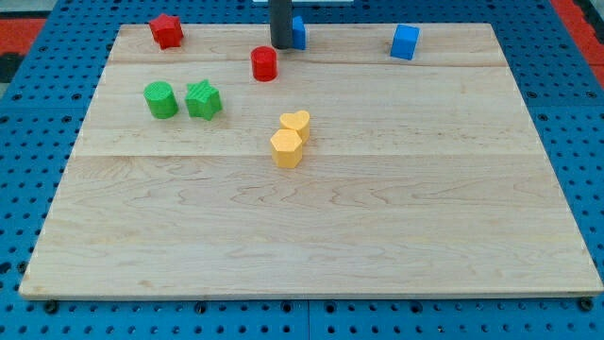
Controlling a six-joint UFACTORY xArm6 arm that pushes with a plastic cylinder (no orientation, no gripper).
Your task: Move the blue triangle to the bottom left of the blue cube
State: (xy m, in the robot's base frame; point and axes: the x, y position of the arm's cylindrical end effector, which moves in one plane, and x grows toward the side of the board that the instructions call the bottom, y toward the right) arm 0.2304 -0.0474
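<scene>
The dark rod comes down from the view's top centre; my tip rests on the board at the top edge. A blue block, mostly hidden behind the rod, sits right against the tip's right side; its shape cannot be made out, so it may be the blue triangle. The blue cube sits near the top edge, well to the right of the tip.
A red star-like block is at the top left. A red cylinder lies just below-left of the tip. A green cylinder and a green star-like block sit at the left. A yellow heart and yellow hexagon touch near the centre.
</scene>
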